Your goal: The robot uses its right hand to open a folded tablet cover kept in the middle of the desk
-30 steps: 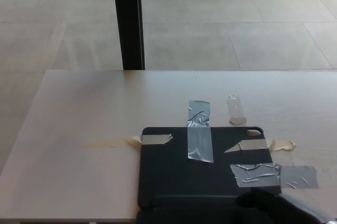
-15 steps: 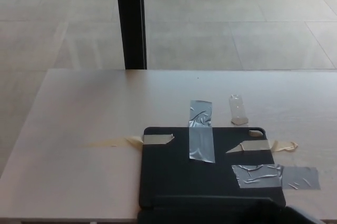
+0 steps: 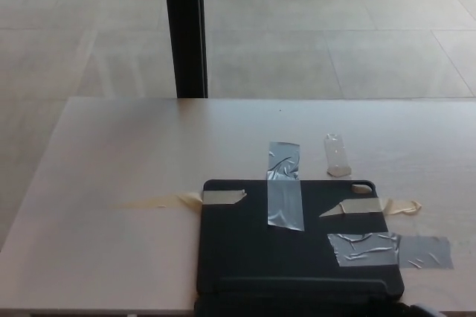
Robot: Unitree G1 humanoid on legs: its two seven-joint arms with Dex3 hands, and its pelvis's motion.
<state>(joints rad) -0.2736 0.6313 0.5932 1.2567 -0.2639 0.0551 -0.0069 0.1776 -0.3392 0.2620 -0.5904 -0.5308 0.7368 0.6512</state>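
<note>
The tablet cover (image 3: 297, 239) lies flat and open near the front edge of the desk (image 3: 111, 161). It is fastened down with strips of grey tape (image 3: 284, 195) and beige tape (image 3: 222, 197) over its far and right edges, probably so that it stays put while its flap is lifted.

Neither robot hand shows clearly. A dark shape sits at the bottom edge of the frame just below the cover (it may be part of the robot, but that cannot be confirmed). So the right hand's opening and hold cannot be told, and nothing grips the cover.

A small clear piece (image 3: 335, 155) lies just beyond the cover's far edge.

The opening is judged done or all but done.
</note>
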